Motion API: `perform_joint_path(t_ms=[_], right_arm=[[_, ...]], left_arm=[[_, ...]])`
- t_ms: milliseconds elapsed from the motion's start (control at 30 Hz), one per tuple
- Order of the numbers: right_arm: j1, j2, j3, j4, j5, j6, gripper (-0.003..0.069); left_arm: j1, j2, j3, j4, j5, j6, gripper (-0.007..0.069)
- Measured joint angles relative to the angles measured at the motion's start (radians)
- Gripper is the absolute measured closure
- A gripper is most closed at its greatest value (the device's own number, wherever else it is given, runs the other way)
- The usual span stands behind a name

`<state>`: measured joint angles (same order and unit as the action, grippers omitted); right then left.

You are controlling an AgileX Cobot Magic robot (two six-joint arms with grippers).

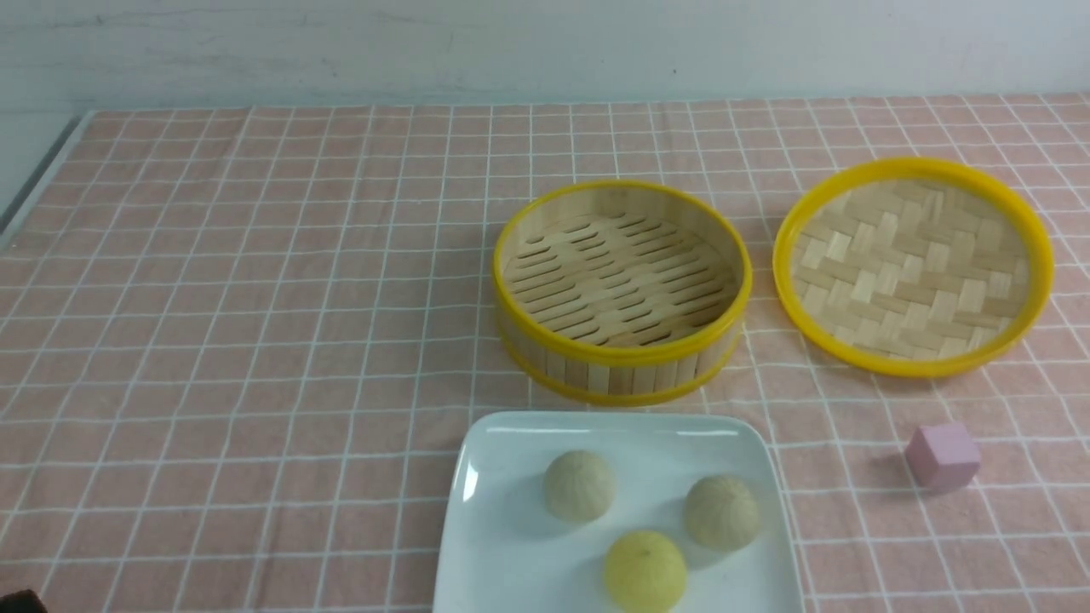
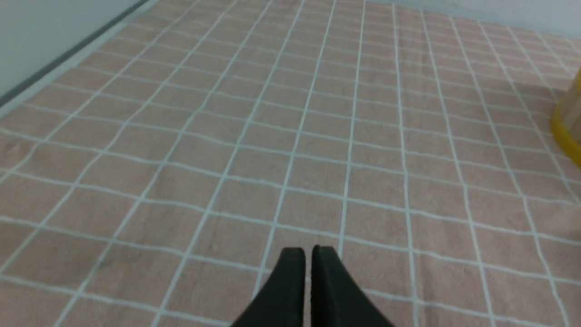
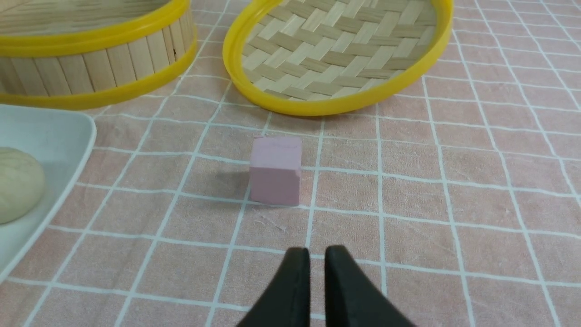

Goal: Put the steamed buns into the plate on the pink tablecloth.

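Observation:
Three steamed buns lie in the white square plate [image 1: 494,553] at the front middle of the pink tablecloth [image 1: 255,340]: a beige bun [image 1: 579,485], a second beige bun [image 1: 722,511] and a yellow bun [image 1: 645,571]. In the right wrist view the plate's corner [image 3: 59,131] and one beige bun [image 3: 16,184] show. My left gripper [image 2: 308,250] is shut and empty over bare cloth. My right gripper [image 3: 317,250] is shut and empty, just short of the pink cube [image 3: 275,170]. Only the tip of my left gripper shows in the front view.
An empty yellow-rimmed bamboo steamer [image 1: 622,289] stands behind the plate. Its woven lid [image 1: 913,264] lies upturned to the right. A small pink cube [image 1: 942,456] sits right of the plate. The table's left edge [image 1: 38,174] runs along the wall.

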<state>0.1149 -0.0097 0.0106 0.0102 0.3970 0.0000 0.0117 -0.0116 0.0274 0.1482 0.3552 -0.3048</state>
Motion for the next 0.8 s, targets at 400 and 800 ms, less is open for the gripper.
perform_joint_path(t_ms=[400, 800], right_arm=[[0.000, 0.000, 0.000, 0.000, 0.000, 0.000, 0.0564], [0.000, 0.000, 0.000, 0.000, 0.000, 0.000, 0.0549]], left_arm=[[-0.054, 0.000, -0.001, -0.002, 0.009, 0.027, 0.0568], [-0.054, 0.000, -0.001, -0.002, 0.012, 0.027, 0.0563]])
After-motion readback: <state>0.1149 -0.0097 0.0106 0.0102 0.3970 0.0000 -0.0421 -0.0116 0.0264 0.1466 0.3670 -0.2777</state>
